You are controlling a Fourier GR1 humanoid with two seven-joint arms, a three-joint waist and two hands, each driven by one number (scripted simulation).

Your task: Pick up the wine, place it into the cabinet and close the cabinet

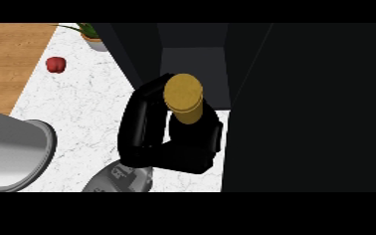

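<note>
The wine bottle (pixel 183 98) shows mostly as its round gold cap, seen from above, with the dark body below it largely hidden; no label or writing can be read on it. A black hand (pixel 158 139) curls its fingers round the bottle's body just under the cap, gripping it, and the grey forearm (pixel 121 179) comes in from the lower edge; which of the robot's two hands this is cannot be told from the view, and no second hand shows. The bottle sits right at the front of the open dark cabinet (pixel 198 64), below the grey inner space between its black walls. A broad black panel (pixel 301 104), seemingly the cabinet's door or side, fills the right of the view and stands just beside the hand. The counter (pixel 81 109) is white marble with fine grey veins, bare to the left of the hand. Further left lies a wooden surface (pixel 22 55), and a small red fruit (pixel 55 64) rests near where wood meets marble. A potted plant (pixel 92 35) stands at the upper edge, close to the cabinet's left wall. A grey rounded object (pixel 22 154) occupies the lower left corner, well apart from the bottle.
</note>
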